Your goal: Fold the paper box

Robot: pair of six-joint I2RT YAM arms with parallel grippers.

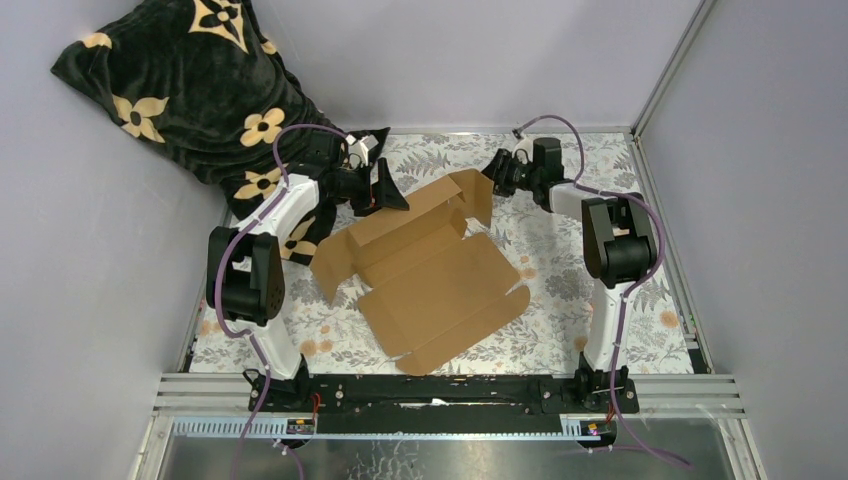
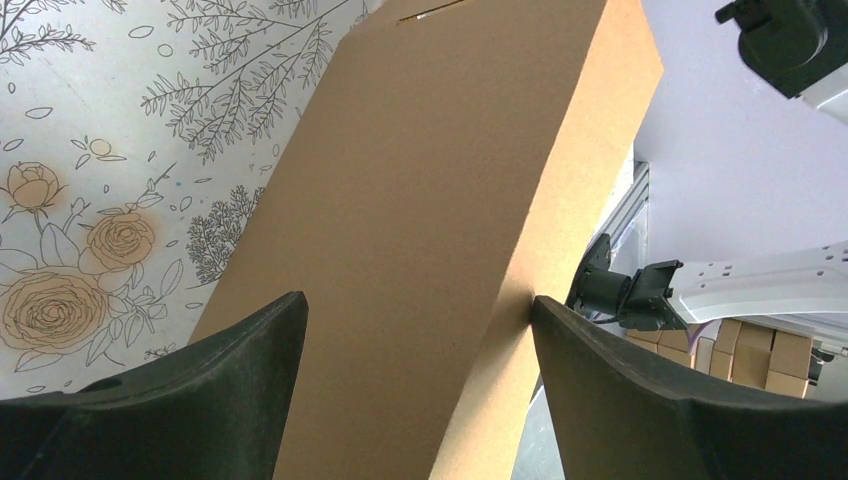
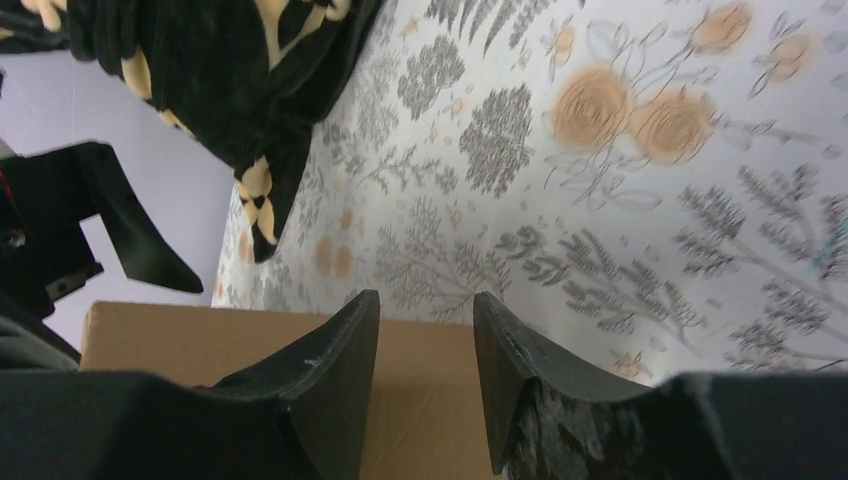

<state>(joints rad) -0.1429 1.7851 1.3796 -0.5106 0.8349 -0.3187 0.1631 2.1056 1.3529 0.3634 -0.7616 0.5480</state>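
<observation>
Brown corrugated cardboard paper box (image 1: 440, 280), half unfolded mid-table between two arms.
Top view: it lies on the flower-printed white tablecloth (image 1: 560, 330), far flaps raised; left gripper (image 1: 388, 190) meets the middle of its long far panel, right gripper (image 1: 493, 172) its far-right flap, near a black cushion with gold flowers (image 1: 190, 90). Left wrist: fingers spread wide, a tilted panel (image 2: 450, 150) between them. Right wrist: fingers narrowly parted, pinching nothing, over the box edge (image 3: 180, 330).

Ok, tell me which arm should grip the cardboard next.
Left, probably. The left gripper is open with a panel of the paper box right between its fingers, so it need only close. The right gripper shows a narrower gap and seems to hover over cardboard, not around it.
</observation>
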